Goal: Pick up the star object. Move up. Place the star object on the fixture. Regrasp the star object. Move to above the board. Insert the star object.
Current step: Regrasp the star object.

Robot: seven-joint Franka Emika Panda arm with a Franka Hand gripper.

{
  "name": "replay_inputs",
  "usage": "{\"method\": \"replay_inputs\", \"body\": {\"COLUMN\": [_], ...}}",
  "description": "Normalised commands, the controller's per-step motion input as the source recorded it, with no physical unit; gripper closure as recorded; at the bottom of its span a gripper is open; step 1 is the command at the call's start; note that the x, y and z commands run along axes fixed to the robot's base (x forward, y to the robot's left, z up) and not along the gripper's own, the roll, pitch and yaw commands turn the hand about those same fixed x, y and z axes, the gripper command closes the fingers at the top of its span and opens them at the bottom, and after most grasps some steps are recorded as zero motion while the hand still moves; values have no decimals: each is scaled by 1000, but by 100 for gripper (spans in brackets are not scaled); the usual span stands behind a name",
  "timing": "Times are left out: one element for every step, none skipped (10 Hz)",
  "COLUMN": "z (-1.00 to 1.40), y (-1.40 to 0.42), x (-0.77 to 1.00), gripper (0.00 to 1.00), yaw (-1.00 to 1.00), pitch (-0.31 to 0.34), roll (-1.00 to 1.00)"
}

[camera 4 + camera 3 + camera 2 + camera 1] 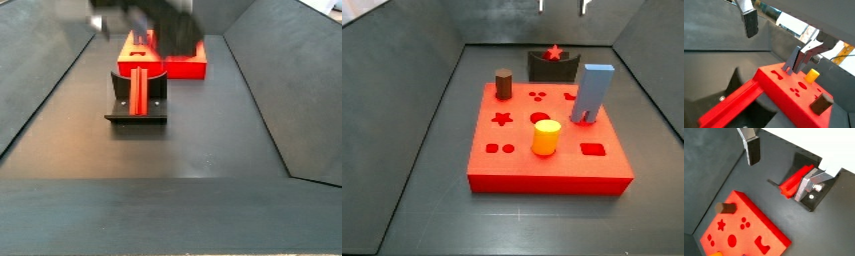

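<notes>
The star object is a slim red peg lying in the notch of the dark fixture. One side view shows it end-on on the fixture; the other shows it lengthwise. My gripper hangs open well above it, fingers wide apart with nothing between them. In both wrist views one finger is dark-padded. The other is dark-padded too. The red board lies in front of the fixture.
On the board stand a blue block, a yellow cylinder and a short brown cylinder. Dark sloping walls enclose the floor. My gripper shows as a blur above the board.
</notes>
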Motion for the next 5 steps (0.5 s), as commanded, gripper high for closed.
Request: {"method": "replay_inputs", "body": {"z": [586, 355, 124, 32, 47], "y": [-678, -486, -287, -60, -28], "x": [-75, -53, -36, -17, -18], "gripper": [0, 0, 0, 0, 0], "yaw": [10, 10, 10, 10, 11], "pitch": [50, 49, 47, 45, 45], "roll": [1000, 1000, 1000, 1000, 1000]}}
